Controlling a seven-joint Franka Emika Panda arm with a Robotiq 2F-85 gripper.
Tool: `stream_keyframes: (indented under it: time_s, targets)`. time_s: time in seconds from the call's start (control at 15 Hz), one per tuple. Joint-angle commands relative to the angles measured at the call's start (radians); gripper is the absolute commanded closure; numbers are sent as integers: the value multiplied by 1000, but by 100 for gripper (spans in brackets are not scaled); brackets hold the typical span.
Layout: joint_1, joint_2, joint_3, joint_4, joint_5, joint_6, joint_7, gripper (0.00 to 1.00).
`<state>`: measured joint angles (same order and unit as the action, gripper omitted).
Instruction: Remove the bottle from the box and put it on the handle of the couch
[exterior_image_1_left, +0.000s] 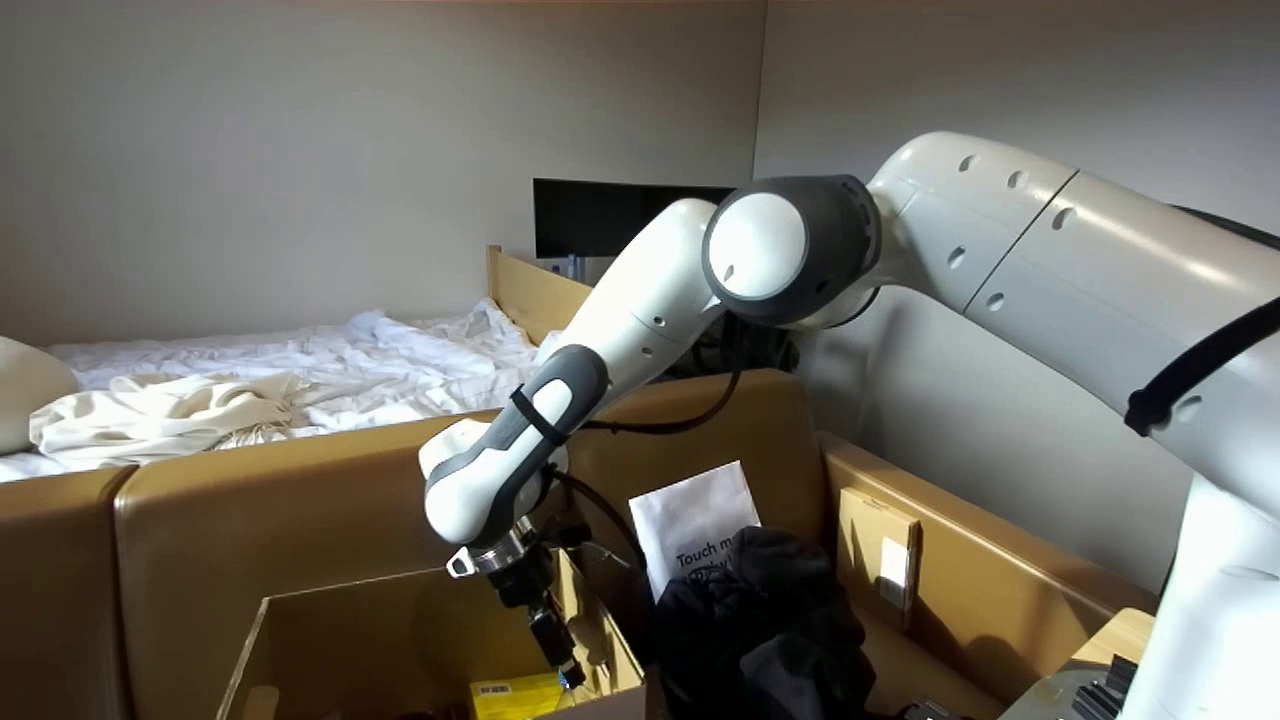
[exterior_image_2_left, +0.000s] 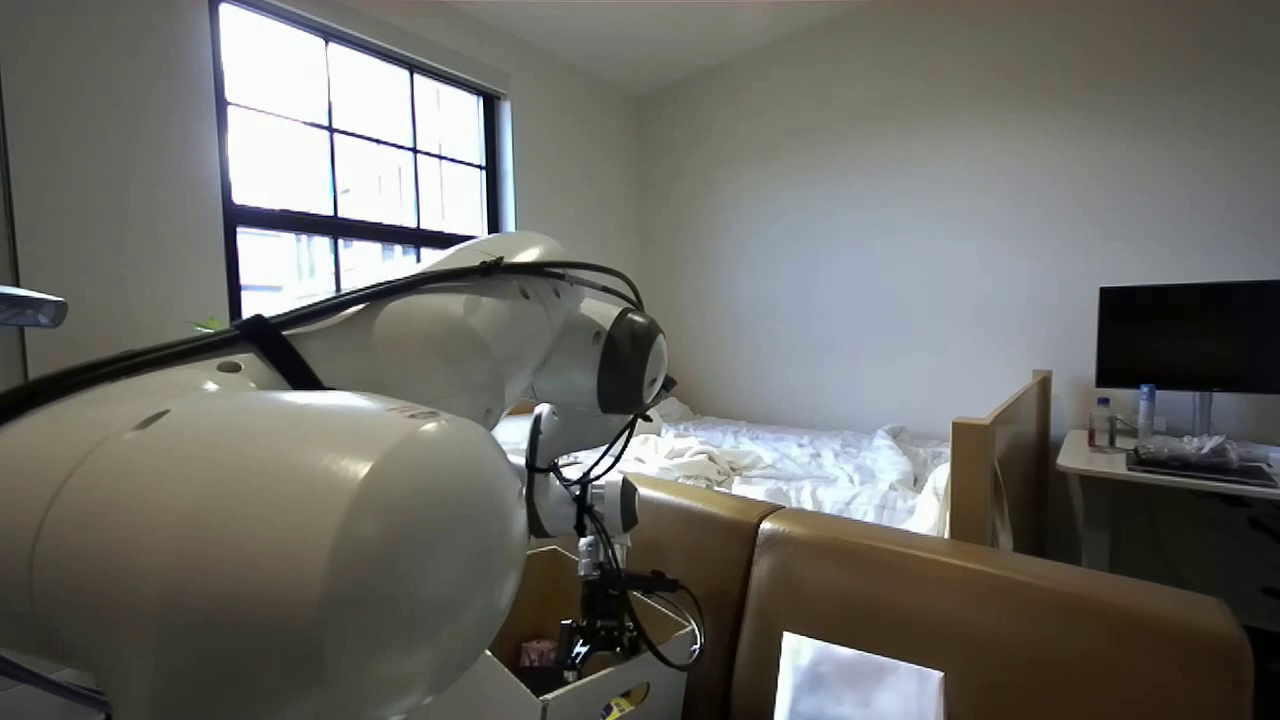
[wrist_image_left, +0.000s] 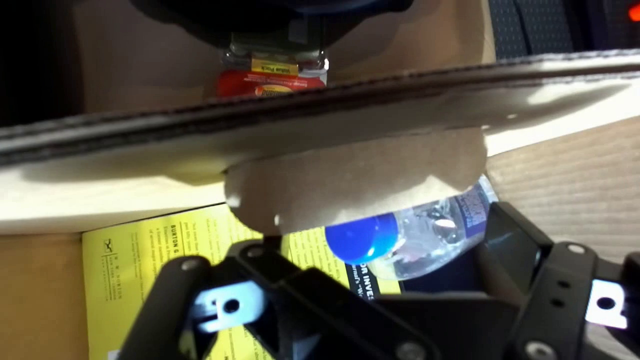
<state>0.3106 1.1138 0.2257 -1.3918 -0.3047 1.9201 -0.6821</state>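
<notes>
Bottle (wrist_image_left: 430, 240) inside the box (exterior_image_1_left: 370, 630), near one wall of it, with a blue cap (wrist_image_left: 362, 237) overlapping a yellow book (wrist_image_left: 130, 285) in the wrist view. Clear plastic body and blue label partly behind a rounded tan tab (wrist_image_left: 360, 175) on that box wall. Black end effector (wrist_image_left: 389, 235) angled down into the box in both exterior views, jaws wide apart, one on either side of the bottle in the wrist view; any touch at the label end impossible to tell. Just outside the box, past the same wall, a red package (wrist_image_left: 270, 82) with a yellow strip. Beside the box in an exterior view, a white sheet (exterior_image_1_left: 690, 515) with large black lettering against the couch backrest (exterior_image_1_left: 270, 510), and a heap of black cloth (exterior_image_1_left: 770, 640). Handle of the couch (exterior_image_1_left: 990, 545) well apart from the box, on the far side of that cloth, with a flat tan piece (exterior_image_1_left: 872, 550) against its inner face. Behind the box, past the backrest, a bed (exterior_image_1_left: 400, 345) with rumpled white covers.
</notes>
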Motion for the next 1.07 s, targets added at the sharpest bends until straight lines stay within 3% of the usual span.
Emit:
stream_keyframes:
  time_s: [0.0,0.4,0.8,1.0]
  targets:
    - [-48,-106,18,-161,-6,39,-43,0]
    - [-70,-147,20,-259,12,225,9,0]
    - [-83,-170,22,-318,19,297,16,0]
    - [-65,-178,4,-325,23,299,88,0]
